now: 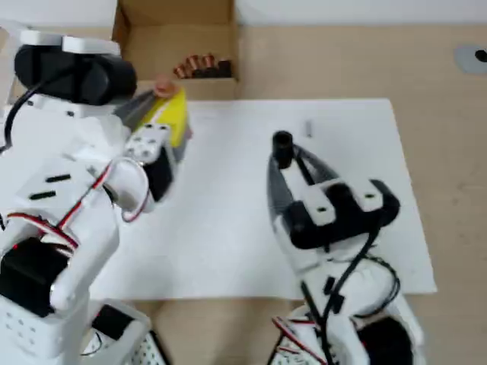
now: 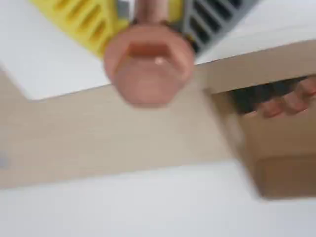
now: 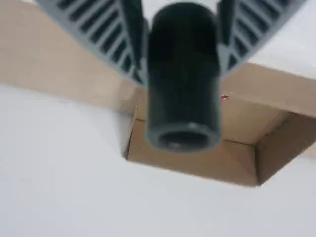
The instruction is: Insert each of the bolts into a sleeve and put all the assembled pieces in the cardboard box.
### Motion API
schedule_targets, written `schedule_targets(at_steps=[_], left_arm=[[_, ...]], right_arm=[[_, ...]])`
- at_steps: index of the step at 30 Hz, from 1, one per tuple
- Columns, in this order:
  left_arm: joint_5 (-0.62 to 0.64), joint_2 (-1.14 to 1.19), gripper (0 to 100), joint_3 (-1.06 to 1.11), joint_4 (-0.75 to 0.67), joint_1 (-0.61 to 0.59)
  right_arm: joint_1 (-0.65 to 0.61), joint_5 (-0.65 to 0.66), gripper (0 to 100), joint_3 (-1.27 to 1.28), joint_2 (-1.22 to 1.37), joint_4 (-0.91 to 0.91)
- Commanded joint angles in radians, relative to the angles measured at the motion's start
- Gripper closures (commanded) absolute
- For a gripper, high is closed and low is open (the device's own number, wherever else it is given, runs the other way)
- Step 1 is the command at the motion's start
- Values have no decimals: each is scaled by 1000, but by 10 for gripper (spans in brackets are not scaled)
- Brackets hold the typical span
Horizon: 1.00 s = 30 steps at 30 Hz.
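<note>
My left gripper (image 1: pixel 164 97), with one yellow and one grey finger, is shut on a copper-coloured bolt (image 1: pixel 163 88) just in front of the cardboard box (image 1: pixel 137 46) at the back left. The left wrist view shows the bolt's hexagonal head (image 2: pixel 148 61) facing the camera, with the left gripper (image 2: pixel 150 17) behind it. Several assembled copper and black pieces (image 1: pixel 202 67) lie inside the box (image 2: pixel 276 163). My right gripper (image 1: pixel 283 152) is shut on a black sleeve (image 1: pixel 282 141) over the middle of the white sheet. The sleeve (image 3: pixel 183 79) hangs open end down between the right gripper's (image 3: pixel 182 24) grey fingers, with the box (image 3: pixel 197 158) beyond it.
A white sheet (image 1: pixel 228 220) covers the wooden table between the arms. A small grey mark (image 1: pixel 308 128) lies on the sheet behind the right gripper. A grey round object (image 1: pixel 472 57) sits at the far right edge.
</note>
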Motion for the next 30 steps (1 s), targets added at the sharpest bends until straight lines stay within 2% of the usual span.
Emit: schedule_targets(at_steps=[1,5,11,14,21,26,30], left_arm=[[5,-21,991,-98,-23,64],[5,-21,991,-121,-21,100],[8,-21,991,-178,-20,180],[57,-18,991,-178,-21,229],[68,-13,991,-166,-21,262],[61,-12,991,-69,-31,321],[58,-12,991,11,-112,324]], right_arm=[[-74,6,989,68,-45,-49],[-134,-20,989,165,-85,-57],[-91,-28,989,325,-209,-138],[-64,-25,989,384,-282,-176],[-62,-29,989,401,-275,-183],[-64,-32,989,398,-275,-184],[-64,-32,989,381,-275,-184]])
